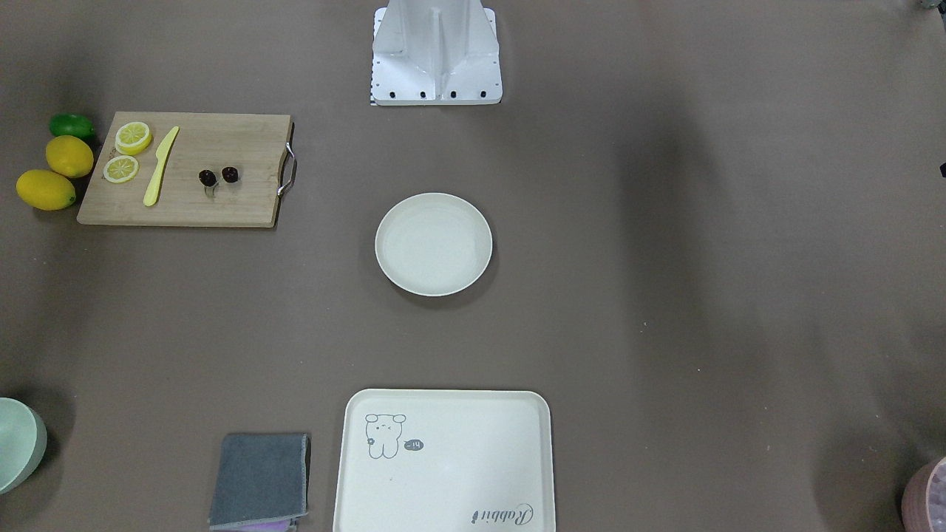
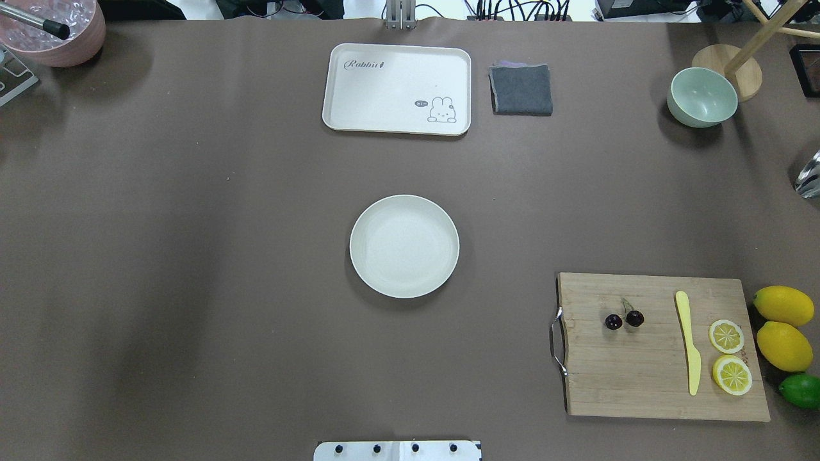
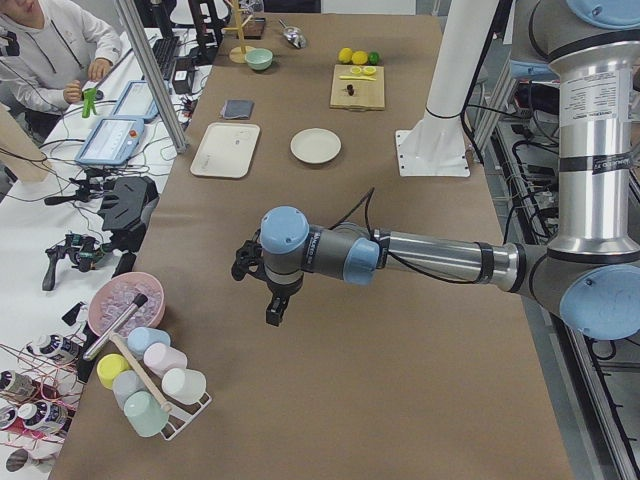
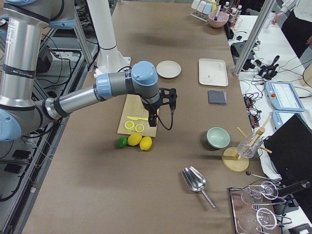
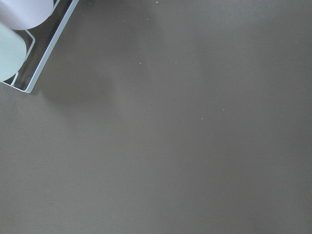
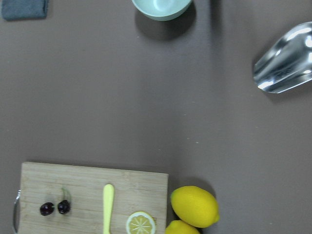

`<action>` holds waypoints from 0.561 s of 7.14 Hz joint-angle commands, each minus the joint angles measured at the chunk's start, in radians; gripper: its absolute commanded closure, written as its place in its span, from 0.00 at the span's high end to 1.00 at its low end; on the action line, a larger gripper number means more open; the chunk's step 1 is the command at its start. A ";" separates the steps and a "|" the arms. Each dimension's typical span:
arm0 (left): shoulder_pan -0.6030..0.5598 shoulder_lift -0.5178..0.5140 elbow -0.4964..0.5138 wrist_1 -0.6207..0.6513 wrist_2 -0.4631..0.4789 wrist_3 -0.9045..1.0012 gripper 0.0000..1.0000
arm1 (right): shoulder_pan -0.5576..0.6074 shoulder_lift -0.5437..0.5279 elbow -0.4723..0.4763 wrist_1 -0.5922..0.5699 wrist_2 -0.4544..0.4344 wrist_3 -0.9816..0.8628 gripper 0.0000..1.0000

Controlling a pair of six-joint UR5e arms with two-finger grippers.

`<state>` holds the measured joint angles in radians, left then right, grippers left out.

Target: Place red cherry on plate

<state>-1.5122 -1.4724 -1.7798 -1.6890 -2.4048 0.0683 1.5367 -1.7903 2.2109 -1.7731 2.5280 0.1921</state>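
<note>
The red cherry [image 2: 624, 319], a pair of tiny dark fruits on thin stems, lies on a wooden cutting board [image 2: 640, 378]; it also shows as the red cherry [image 1: 218, 176] and the red cherry [image 6: 55, 208]. The round cream plate [image 2: 404, 246] sits bare at mid-table, plate [image 1: 433, 244]. My right gripper [image 4: 152, 121] hangs above the board's edge, open. My left gripper [image 3: 272, 315] hovers over bare table far from the plate; it is open too.
On the board lie a yellow knife [image 2: 689, 342] and two lemon slices [image 2: 726, 336]; two lemons [image 2: 784, 346] and a lime [image 2: 801, 390] sit beside it. A rabbit tray [image 2: 397, 89], grey cloth [image 2: 521, 89], green bowl [image 2: 702, 96] and metal scoop [image 6: 282, 66] are farther off.
</note>
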 commanded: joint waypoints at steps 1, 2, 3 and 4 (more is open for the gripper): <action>0.000 -0.002 -0.006 0.000 0.001 -0.002 0.98 | -0.210 0.054 0.007 0.211 0.043 0.372 1.00; 0.000 0.001 -0.006 0.000 0.001 -0.005 0.98 | -0.325 0.055 -0.016 0.406 -0.013 0.583 0.99; 0.001 -0.002 -0.001 0.000 0.001 -0.002 0.98 | -0.416 0.054 -0.055 0.551 -0.096 0.730 0.99; 0.001 0.001 -0.004 0.000 0.001 -0.005 0.98 | -0.502 0.046 -0.065 0.626 -0.183 0.825 1.00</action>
<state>-1.5117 -1.4727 -1.7833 -1.6889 -2.4038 0.0645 1.1470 -1.7390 2.1686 -1.2788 2.4427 0.8645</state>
